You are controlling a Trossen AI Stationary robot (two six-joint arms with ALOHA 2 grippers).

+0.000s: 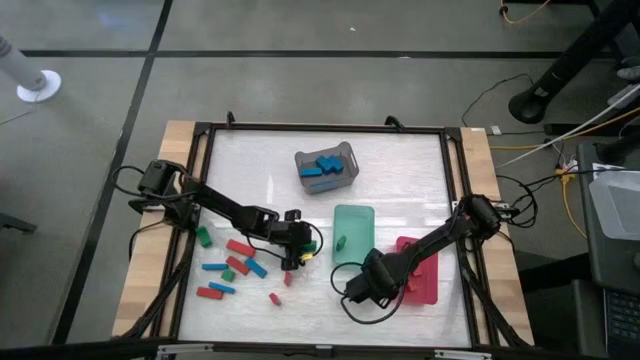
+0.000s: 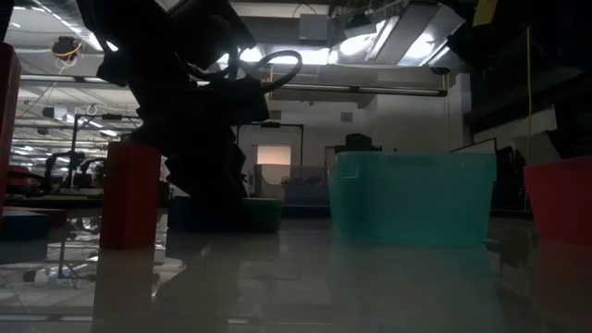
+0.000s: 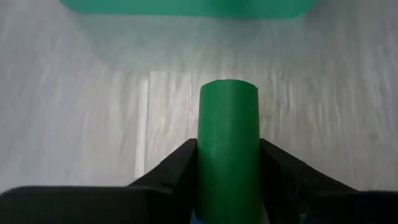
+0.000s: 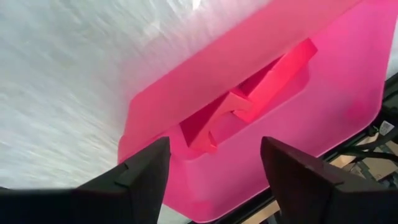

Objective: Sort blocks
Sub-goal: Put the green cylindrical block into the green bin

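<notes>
My left gripper (image 1: 300, 250) (image 3: 228, 149) sits just left of the green tray (image 1: 352, 235), shut on a green block (image 3: 228, 143) (image 1: 310, 244). More red, blue and green blocks (image 1: 235, 265) lie scattered on the table to its left. My right gripper (image 1: 352, 290) (image 4: 214, 149) hangs open near the front, just off the red tray's (image 4: 348, 93) corner, with nothing between its fingers. Red blocks (image 4: 249, 106) lie in that tray. One green piece (image 1: 341, 241) lies in the green tray. My left gripper pinches the green block by its two long sides (image 3: 204, 158) between its two fingers. The fingers slant down from the table's left and run along the block, whose far end (image 3: 228, 90) sticks out past the fingertips toward the green tray. In the low view the block (image 2: 264, 215) sits low, at the tabletop.
A grey slatted basket (image 1: 326, 166) holding blue blocks stands at the far middle. Two small red blocks (image 1: 280, 290) lie near the front, one looming as a red post (image 2: 129, 194) in the low view. Bare table lies between the trays and the front edge.
</notes>
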